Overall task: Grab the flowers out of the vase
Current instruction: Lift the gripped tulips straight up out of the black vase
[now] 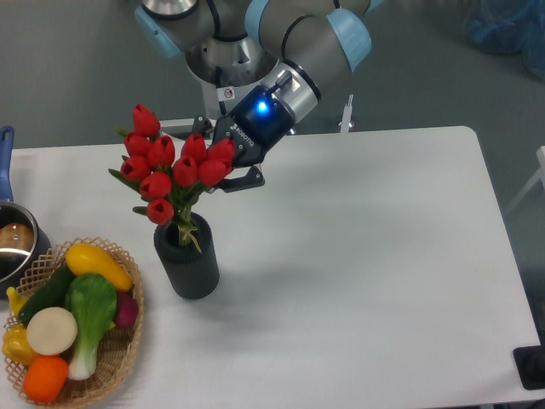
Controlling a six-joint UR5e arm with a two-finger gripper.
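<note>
The flowers, a bunch of red tulips with green stems, stand in the black vase on the left part of the white table. Their stems go down into the vase's mouth, and the bunch leans to the upper left. My gripper comes in from the upper right and sits right at the bunch's right-hand buds. Its two black fingers stand apart, one above and one below those buds. The buds hide the fingertips, so I cannot tell whether they touch.
A wicker basket of toy vegetables stands at the front left, next to the vase. A metal pot with a blue handle is at the left edge. The table's right edge lies far to the right.
</note>
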